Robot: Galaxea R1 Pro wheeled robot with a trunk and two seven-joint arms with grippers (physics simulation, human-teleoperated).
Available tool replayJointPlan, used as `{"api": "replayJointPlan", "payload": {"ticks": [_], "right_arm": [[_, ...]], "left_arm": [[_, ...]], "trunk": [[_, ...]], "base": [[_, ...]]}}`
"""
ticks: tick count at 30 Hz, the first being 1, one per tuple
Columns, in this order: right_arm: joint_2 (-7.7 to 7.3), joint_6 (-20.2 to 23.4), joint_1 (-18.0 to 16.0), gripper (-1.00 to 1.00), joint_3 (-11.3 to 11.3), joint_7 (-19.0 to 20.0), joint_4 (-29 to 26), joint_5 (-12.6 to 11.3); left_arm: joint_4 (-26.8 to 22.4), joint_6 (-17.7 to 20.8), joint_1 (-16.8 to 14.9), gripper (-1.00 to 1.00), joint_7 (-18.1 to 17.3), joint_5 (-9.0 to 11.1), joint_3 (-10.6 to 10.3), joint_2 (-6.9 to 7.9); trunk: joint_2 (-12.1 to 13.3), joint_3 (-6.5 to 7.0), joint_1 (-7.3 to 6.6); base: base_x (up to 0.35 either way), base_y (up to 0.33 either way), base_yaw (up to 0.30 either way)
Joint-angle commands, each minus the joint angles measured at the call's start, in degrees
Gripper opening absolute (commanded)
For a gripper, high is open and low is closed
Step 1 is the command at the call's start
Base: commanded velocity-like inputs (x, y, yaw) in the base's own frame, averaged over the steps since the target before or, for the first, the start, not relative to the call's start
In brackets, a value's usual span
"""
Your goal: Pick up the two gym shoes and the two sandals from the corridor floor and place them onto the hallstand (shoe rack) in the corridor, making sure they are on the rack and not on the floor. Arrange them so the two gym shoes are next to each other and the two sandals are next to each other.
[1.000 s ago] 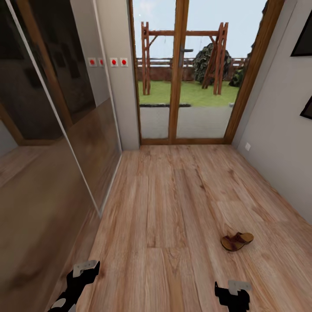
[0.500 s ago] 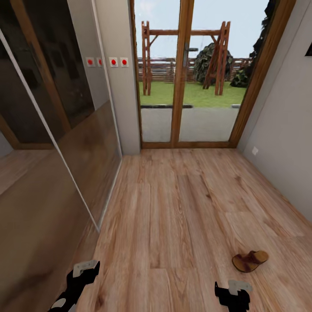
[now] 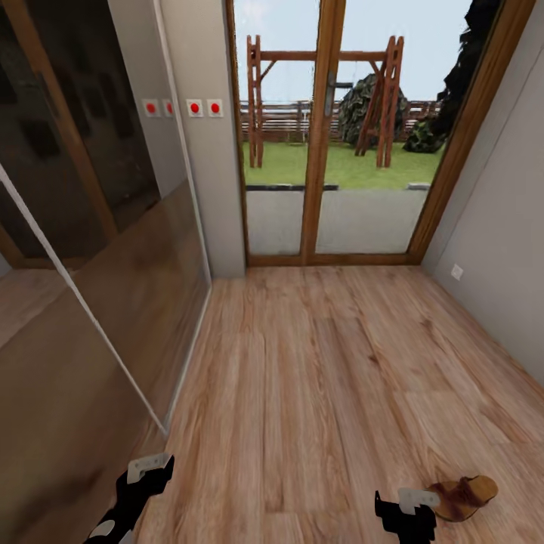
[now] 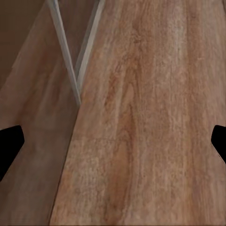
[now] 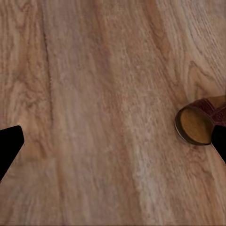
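Nearest to me are my two grippers, low over the corridor floor (image 3: 317, 378). My left gripper (image 3: 147, 474) hangs by the mirrored sliding wardrobe door (image 3: 83, 249), my right gripper (image 3: 408, 508) over bare planks; both have their jaws spread wide with nothing between them, the black fingertips (image 4: 10, 146) sitting at the far edges of each wrist view.

I count one sandal (image 3: 462, 496), brown with a tan insole, lying flat on the floor just beside my right gripper, on its outer side. My right wrist view catches its rounded end (image 5: 197, 123) close up. My left wrist view gives the wardrobe's pale bottom rail (image 4: 70, 61).

Farther off stand two glazed wooden doors (image 3: 332, 136) and four red wall buttons (image 3: 195, 107), two of them possibly mirror reflections.
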Motion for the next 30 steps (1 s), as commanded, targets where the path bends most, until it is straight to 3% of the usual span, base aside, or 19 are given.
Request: {"api": "replayJointPlan", "payload": {"ticks": [1,19,30], "right_arm": [[0.00,-0.2,0.0,1.00,0.1,0.0,0.0,-0.2],[0.00,-0.2,0.0,1.00,0.0,0.0,0.0,-0.2],[0.00,-0.2,0.0,1.00,0.1,0.0,0.0,-0.2]], "left_arm": [[0.1,-0.1,0.0,1.00,-0.4,0.6,-0.1,0.02],[0.0,-0.2,0.0,1.00,-0.4,0.6,-0.1,0.02],[0.0,-0.2,-0.1,1.00,-0.4,0.6,-0.1,0.06]], "trunk": [[0.0,-0.05,0.03],[0.0,0.26,0.03],[0.0,0.60,0.03]], "base": [[0.335,0.002,-0.193],[0.325,0.000,-0.248],[0.058,0.000,-0.259]]}}
